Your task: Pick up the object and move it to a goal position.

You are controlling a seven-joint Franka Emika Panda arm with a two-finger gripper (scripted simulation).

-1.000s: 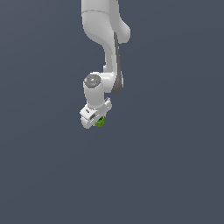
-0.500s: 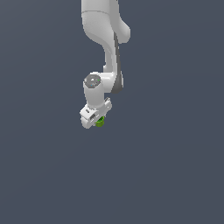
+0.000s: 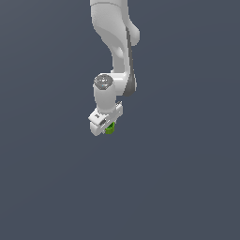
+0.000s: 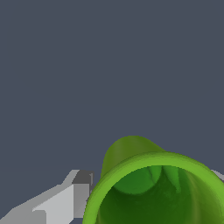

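In the exterior view, everything sits a little left of the frame's centre against a plain dark grey-blue backdrop [image 3: 187, 178]. The white arm [image 3: 115, 42] drops from the top edge, bends at a rounded joint and ends in the gripper [image 3: 108, 129], which points down just above mid-height. Tucked at the gripper's lower end, on its right side in this frame, is the green cup [image 3: 110, 128]; only a sliver of bright green shows past the white body.

The wrist view, read left to right, shows a grey-white finger [image 4: 65, 197] in the lower left corner, touching the cup's outer wall, then the cup's open mouth [image 4: 144, 164] filling the lower middle and right. The gripper is clamped on the cup.
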